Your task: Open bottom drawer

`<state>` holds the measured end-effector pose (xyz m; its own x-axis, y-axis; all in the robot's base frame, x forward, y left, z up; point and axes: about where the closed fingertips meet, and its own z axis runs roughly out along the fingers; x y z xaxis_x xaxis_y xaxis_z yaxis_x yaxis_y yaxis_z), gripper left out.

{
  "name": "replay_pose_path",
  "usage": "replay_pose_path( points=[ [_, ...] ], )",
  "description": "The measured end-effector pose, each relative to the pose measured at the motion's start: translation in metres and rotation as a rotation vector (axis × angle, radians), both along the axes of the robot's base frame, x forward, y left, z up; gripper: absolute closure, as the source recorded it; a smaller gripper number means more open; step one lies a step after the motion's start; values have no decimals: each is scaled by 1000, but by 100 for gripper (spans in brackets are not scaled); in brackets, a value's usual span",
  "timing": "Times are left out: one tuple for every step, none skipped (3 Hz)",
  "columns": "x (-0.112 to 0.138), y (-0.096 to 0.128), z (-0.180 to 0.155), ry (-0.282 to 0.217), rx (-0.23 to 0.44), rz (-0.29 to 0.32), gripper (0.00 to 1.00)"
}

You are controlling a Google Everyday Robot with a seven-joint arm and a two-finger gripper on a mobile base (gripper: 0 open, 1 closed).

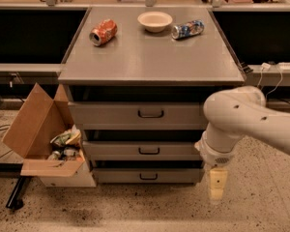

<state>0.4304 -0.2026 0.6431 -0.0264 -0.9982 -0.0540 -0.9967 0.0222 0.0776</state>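
Note:
A grey cabinet has three drawers. The bottom drawer (147,176) is the narrowest and lowest, shut, with a small black loop handle (148,176) at its centre. Above it sit the mid-sized drawer (145,150) and the widest top drawer (137,114), both shut. My white arm (241,117) comes in from the right. My gripper (216,186) hangs down from it, pointing at the floor just right of the bottom drawer's right end, apart from the handle.
On the cabinet top (150,57) lie a red can (103,32), a white bowl (155,21) and a blue can (187,29). An open cardboard box (46,137) of rubbish stands against the cabinet's left side. Speckled floor (135,209) lies in front.

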Motion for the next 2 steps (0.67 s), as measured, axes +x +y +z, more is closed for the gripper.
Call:
replay_pose_path(
  points=[
    [3,-7,-76,42,0,33,0],
    [5,-12,-151,62,24,55,0]
  ],
)
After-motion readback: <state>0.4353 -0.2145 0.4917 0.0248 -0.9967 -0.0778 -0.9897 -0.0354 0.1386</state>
